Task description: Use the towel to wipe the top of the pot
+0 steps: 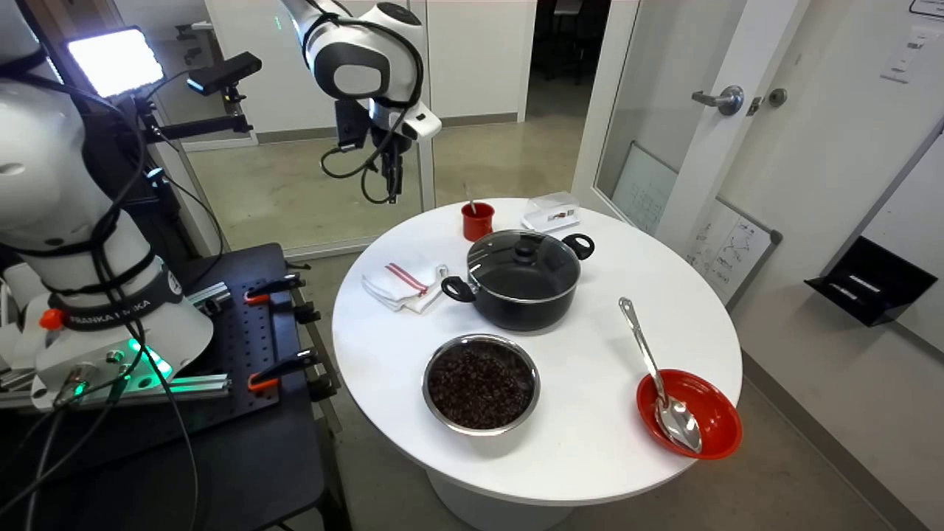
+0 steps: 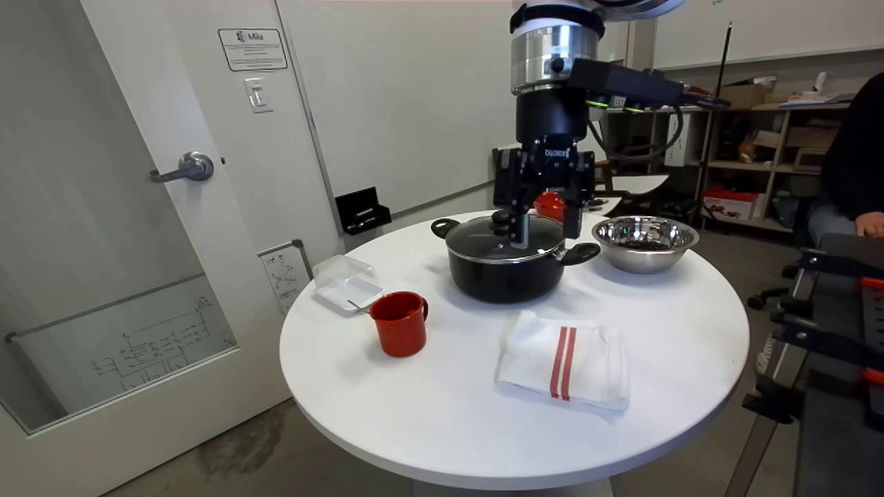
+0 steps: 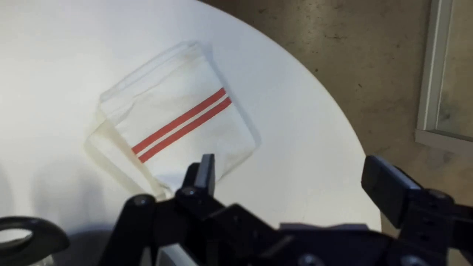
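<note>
The white towel with two red stripes lies folded flat on the table, in both exterior views and the wrist view. The black pot stands beside it, covered by a glass lid with a black knob. One pot handle shows at the wrist view's lower left. My gripper points down, high above the table near its edge, apart from the towel. In the wrist view my gripper has its fingers wide apart with nothing between them.
A red mug with a utensil and a clear-lidded box stand near the pot. A metal bowl holds dark pieces. A red bowl with a spoon sits at the round table's edge.
</note>
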Robot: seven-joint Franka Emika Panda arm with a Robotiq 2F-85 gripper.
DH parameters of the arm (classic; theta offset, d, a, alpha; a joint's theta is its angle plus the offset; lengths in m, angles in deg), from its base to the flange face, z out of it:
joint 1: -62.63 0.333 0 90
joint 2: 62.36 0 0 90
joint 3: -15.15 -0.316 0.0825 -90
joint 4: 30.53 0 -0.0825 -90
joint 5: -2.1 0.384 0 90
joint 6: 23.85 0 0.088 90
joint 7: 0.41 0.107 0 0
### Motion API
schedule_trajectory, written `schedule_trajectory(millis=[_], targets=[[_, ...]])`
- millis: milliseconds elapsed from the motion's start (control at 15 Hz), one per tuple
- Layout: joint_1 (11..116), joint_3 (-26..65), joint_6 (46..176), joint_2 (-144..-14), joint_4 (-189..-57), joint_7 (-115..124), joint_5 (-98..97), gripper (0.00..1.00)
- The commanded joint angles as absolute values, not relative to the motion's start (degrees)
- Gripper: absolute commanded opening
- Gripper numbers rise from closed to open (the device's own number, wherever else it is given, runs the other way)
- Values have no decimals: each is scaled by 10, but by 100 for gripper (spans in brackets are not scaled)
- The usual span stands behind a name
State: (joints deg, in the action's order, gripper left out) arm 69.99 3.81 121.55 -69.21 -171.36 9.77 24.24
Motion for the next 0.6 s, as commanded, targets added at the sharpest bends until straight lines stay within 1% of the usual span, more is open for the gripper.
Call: schedule_trajectory(millis=[0, 133, 267, 400, 533], targets=[[735, 39, 1256, -700, -1727, 235, 238, 100], [749, 53, 1286, -706, -1743, 317, 186, 100], [785, 91, 1306, -712, -1750, 404, 120, 100], [790, 96, 1313, -722, -1743, 490, 44, 100], [788, 86, 1317, -744, -1726, 517, 55, 100]])
